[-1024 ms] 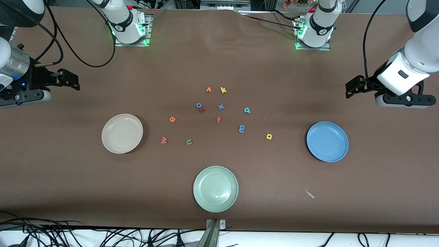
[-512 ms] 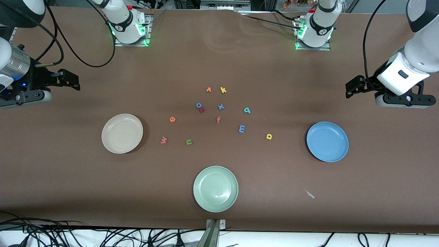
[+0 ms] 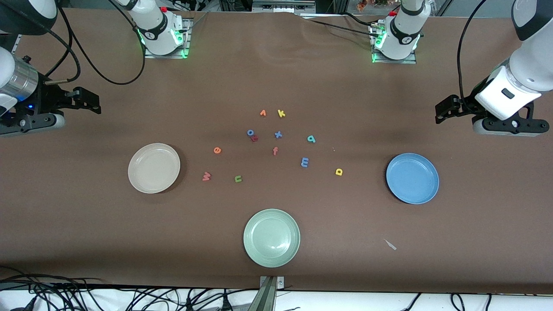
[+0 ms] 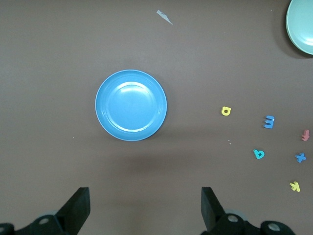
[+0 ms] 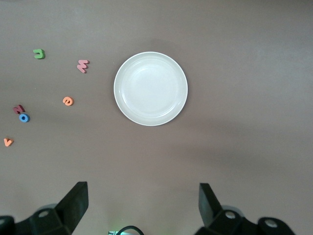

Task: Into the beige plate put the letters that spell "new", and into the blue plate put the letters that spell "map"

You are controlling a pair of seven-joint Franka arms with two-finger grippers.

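Observation:
The beige plate [image 3: 154, 168] [image 5: 150, 88] lies empty toward the right arm's end. The orange "e" [image 3: 217, 150], salmon "w" [image 3: 206, 176] and green "n" [image 3: 238, 178] lie on the table beside it. The blue plate [image 3: 412, 178] [image 4: 131, 105] lies empty toward the left arm's end. Beside it on the table are the yellow "p" [image 3: 338, 172], blue "m" [image 3: 304, 162] and teal "a" [image 3: 311, 138]. My right gripper [image 3: 88, 101] [image 5: 142, 203] and left gripper [image 3: 445, 110] [image 4: 145, 205] hang open and empty over bare table at their own ends.
A pale green plate [image 3: 271, 237] sits nearest the front camera. Spare letters cluster mid-table: orange "v" [image 3: 262, 113], yellow "k" [image 3: 281, 113], blue "o" [image 3: 250, 132], blue "x" [image 3: 278, 134], salmon "f" [image 3: 275, 150]. A small paper scrap [image 3: 390, 244] lies near the blue plate.

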